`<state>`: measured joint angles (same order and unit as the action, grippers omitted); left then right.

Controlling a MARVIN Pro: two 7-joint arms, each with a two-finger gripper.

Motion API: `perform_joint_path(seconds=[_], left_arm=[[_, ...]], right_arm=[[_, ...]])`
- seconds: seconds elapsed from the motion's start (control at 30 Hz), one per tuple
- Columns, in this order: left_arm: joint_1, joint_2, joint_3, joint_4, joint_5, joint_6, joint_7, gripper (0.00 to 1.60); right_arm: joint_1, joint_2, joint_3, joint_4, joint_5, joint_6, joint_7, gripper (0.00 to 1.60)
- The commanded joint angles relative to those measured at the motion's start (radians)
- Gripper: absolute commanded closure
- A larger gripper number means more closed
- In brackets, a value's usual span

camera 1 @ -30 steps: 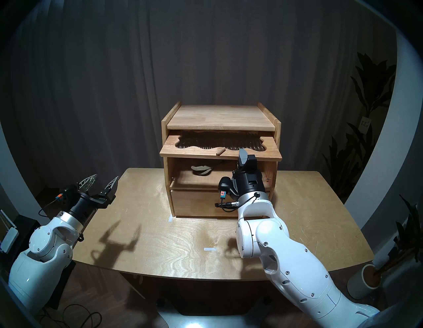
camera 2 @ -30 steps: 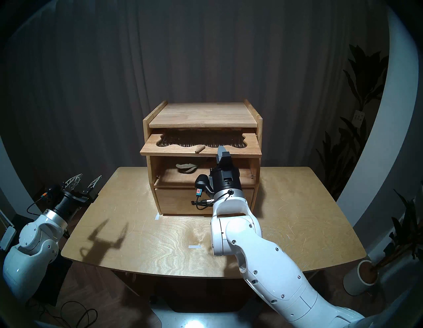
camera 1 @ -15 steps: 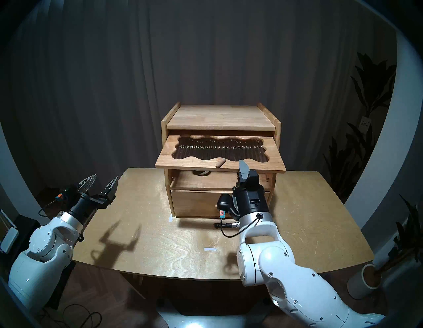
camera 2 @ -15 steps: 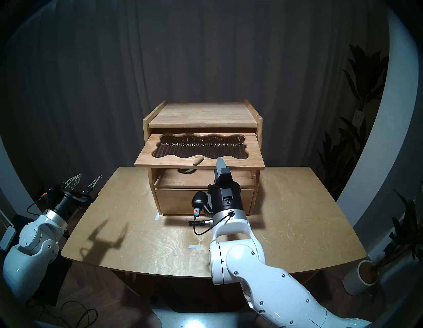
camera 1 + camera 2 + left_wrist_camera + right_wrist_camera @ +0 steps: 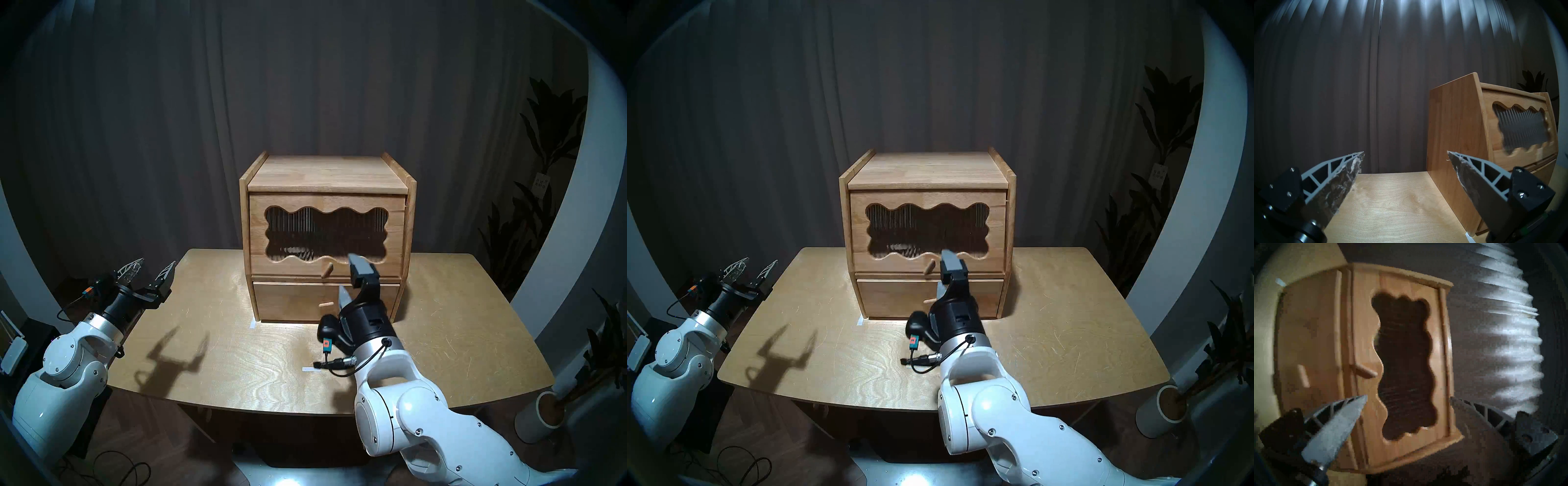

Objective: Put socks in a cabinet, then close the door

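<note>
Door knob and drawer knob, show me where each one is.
Door knob (image 5: 327,270): head stereo left view, middle of the peg.
Drawer knob (image 5: 325,304): head stereo left view, middle of the peg.

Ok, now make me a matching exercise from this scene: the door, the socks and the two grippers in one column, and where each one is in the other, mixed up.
Things:
1. door
2. socks
3. left gripper
4. right gripper

Places:
A. at the left edge of the table, away from the cabinet
B. in front of the drawer, just right of the door's knob
C. shut flat across the upper compartment
D. inside, dimly seen through the ribbed window

Pairs: 1-C, 2-D, 3-A, 4-B
</note>
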<state>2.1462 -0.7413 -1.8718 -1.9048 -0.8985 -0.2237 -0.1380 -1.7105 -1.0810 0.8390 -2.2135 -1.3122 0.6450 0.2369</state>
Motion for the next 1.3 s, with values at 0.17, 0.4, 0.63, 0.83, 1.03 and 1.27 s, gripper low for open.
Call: perform_joint_path(seconds=[0.17, 0.4, 0.63, 0.83, 1.03, 1.27], left_arm=[[-0.009, 0.004, -0.008, -0.007, 0.000, -0.004, 0.000, 0.00], [-0.008, 0.004, -0.006, -0.005, 0.000, -0.003, 0.000, 0.00], [-0.008, 0.004, -0.004, -0.003, -0.001, -0.002, 0.000, 0.00], [-0.008, 0.004, -0.003, -0.003, -0.001, -0.002, -0.001, 0.00], [-0.008, 0.004, -0.003, -0.002, -0.001, -0.002, -0.001, 0.00], [-0.008, 0.004, -0.002, -0.001, -0.001, -0.002, -0.001, 0.00]], right_arm=[[-0.027, -0.061, 0.109, -0.147, 0.311, -0.042, 0.045, 0.00], [-0.033, -0.092, 0.231, -0.100, 0.423, -0.004, 0.015, 0.00], [-0.045, -0.106, 0.356, -0.073, 0.518, 0.021, -0.004, 0.00], [-0.041, -0.137, 0.460, -0.066, 0.607, 0.030, -0.019, 0.00], [-0.026, -0.171, 0.555, -0.096, 0.696, 0.019, -0.031, 0.00], [-0.024, -0.208, 0.676, -0.124, 0.804, -0.001, -0.041, 0.00]])
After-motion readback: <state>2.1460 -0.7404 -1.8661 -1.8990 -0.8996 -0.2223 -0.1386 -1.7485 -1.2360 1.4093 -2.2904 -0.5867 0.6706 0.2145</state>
